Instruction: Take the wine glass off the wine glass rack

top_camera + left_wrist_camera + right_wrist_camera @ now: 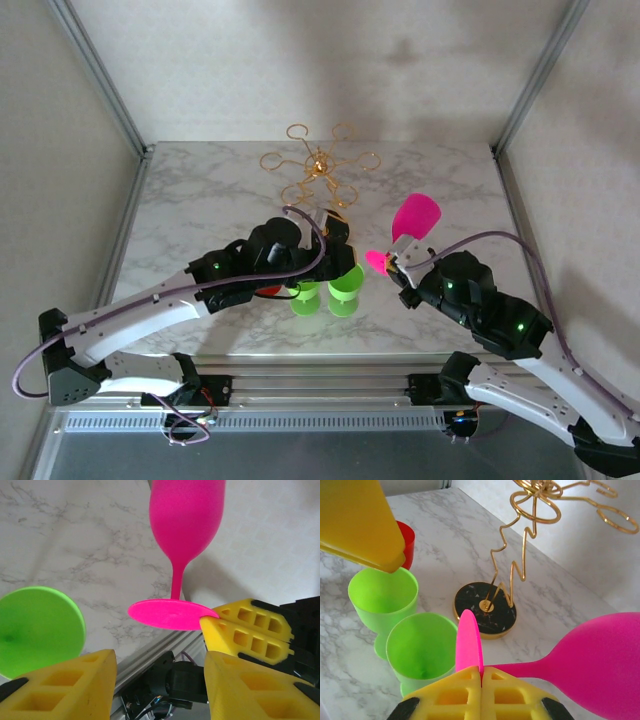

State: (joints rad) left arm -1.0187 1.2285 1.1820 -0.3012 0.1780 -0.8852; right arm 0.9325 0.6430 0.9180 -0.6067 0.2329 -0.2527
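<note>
The pink wine glass (416, 215) is off the rack and hangs tilted over the table's right half. My right gripper (481, 680) is shut on the rim of its round foot (469, 642), and its bowl (600, 665) points away to the right. The gold wire wine glass rack (318, 165) stands at the back centre on its black-and-gold base (485, 607), with its loops bare. My left gripper (160, 680) is open and holds nothing. It hovers by the green glasses, facing the pink glass (185, 520).
Two green wine glasses (382, 597) (422, 642) stand close together near the front centre. A red cup (407, 542) sits just to the left of them. The left arm (250, 265) reaches across in front of the rack base.
</note>
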